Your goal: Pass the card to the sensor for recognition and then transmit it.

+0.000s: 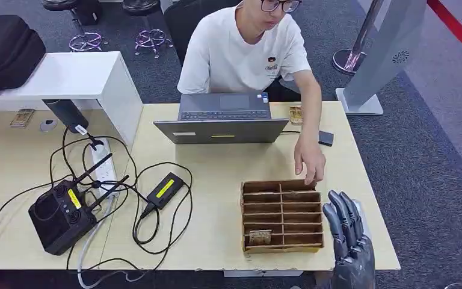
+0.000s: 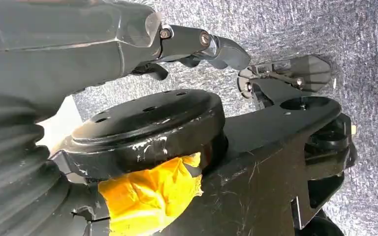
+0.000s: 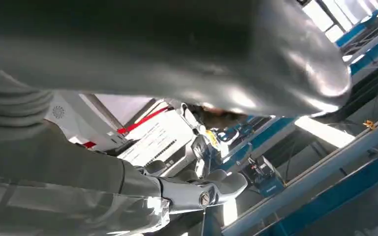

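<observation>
Right hand (image 1: 348, 232) is raised at the desk's (image 1: 216, 174) front right corner, just right of the cardboard divider tray (image 1: 283, 215), fingers straight and close together, pointing up, holding nothing. Left hand (image 2: 192, 46) hangs over grey carpet (image 2: 295, 34), fingers partly curled, nothing in it. Card (image 1: 259, 236) sits in the tray's front-left compartment. Seated person across the desk has a hand (image 1: 310, 162) reaching down to the tray's far right corner; can't tell if it touches. Grey laptop (image 1: 224, 118) in front of them, small dark sensor-like device (image 1: 325, 138) just right of it. Black router (image 1: 60, 214), yellow-labelled adapter (image 1: 165, 189) and cables desk left.
</observation>
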